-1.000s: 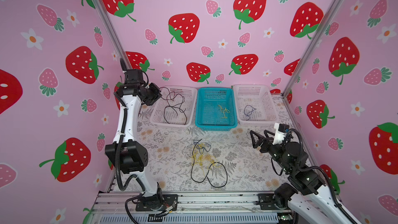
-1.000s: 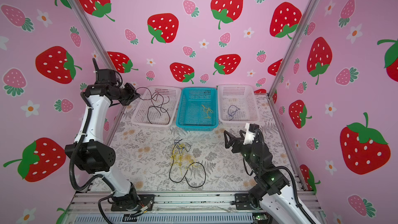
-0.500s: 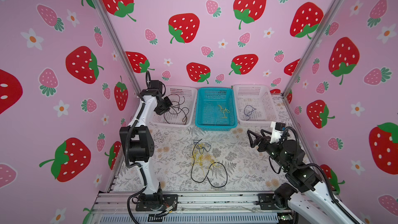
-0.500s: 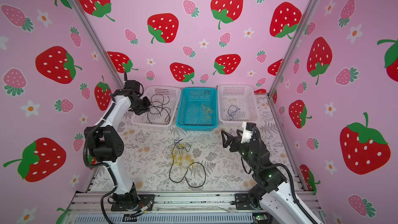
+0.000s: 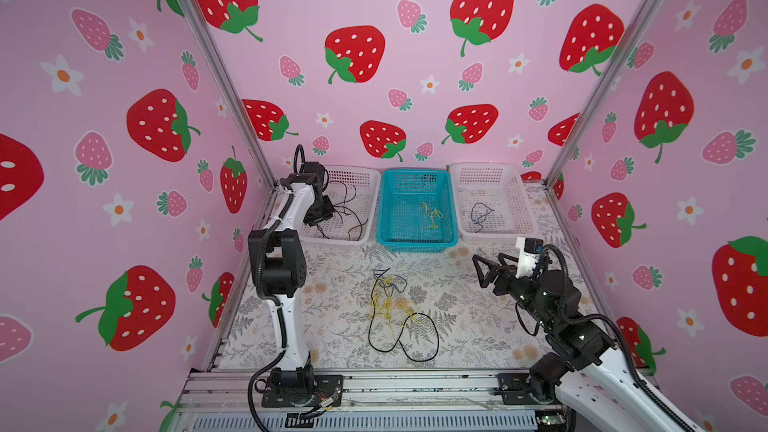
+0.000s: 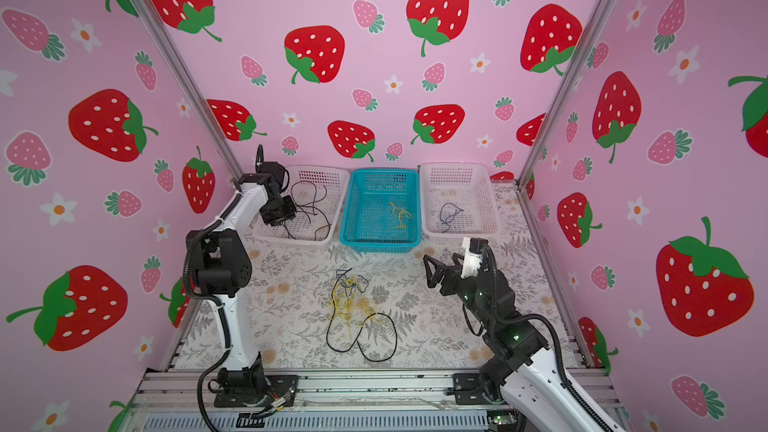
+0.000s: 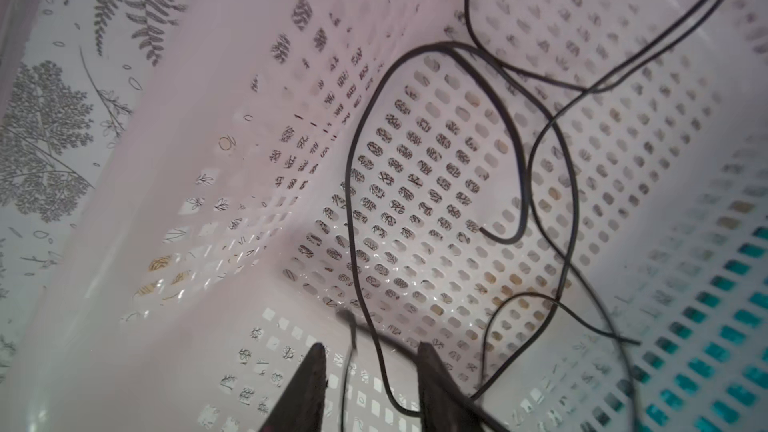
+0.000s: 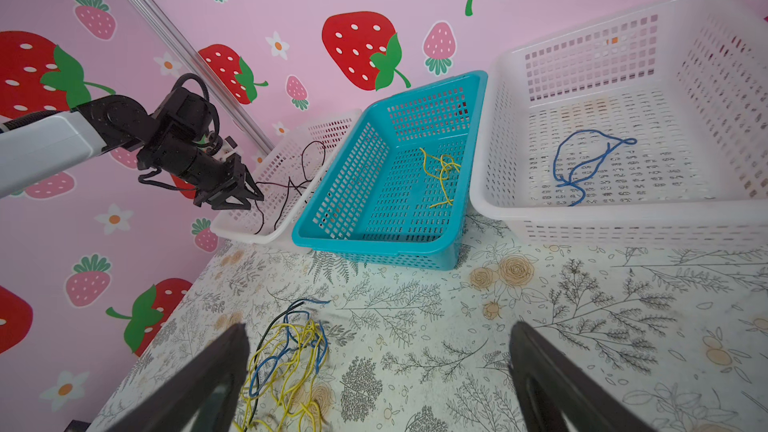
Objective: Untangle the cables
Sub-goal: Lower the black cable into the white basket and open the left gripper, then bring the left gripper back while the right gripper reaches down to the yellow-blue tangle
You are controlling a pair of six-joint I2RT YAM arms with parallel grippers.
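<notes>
Near wall of left basket [image 5: 351,176], left gripper [image 7: 371,347] half-open, black cable [image 7: 353,184] loose between; right gripper [image 5: 489,258] wide, empty.

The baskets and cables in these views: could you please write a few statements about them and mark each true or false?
1. The teal basket holds a yellow cable. True.
2. The blue cable lies in the teal basket. False: it lies in the right white basket.
3. The right gripper is shut on a cable. False: its jaws stand open and empty, above the table.
4. A tangle of yellow, blue and black cables lies on the table. True.
5. The left gripper hangs over the teal basket. False: it hangs over the left white basket, which holds black cables.
</notes>
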